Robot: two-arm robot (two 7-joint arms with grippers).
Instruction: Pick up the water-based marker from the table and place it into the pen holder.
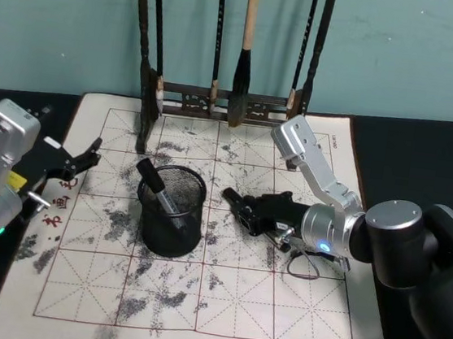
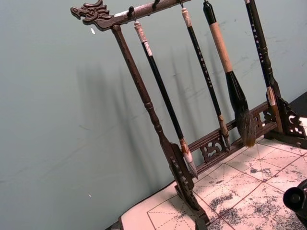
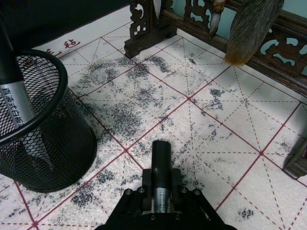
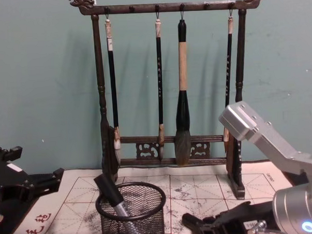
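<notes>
now | right wrist: right gripper [image 3: 161, 179] clamps marker [image 3: 161, 153] | head: left gripper [image 1: 91, 155] parked

Soft even light; brush rack [image 2: 142, 93] casts faint shadows on wall [image 2: 57, 120].

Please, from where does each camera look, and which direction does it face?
Head: high, looking down on the mat; left gripper and right gripper show.
Chest: low, looking across at the brush rack; both grippers at lower corners.
Left wrist: facing the brush rack and wall.
Right wrist: behind its gripper, which grips the marker.
Head and right wrist share the pen holder.
</notes>
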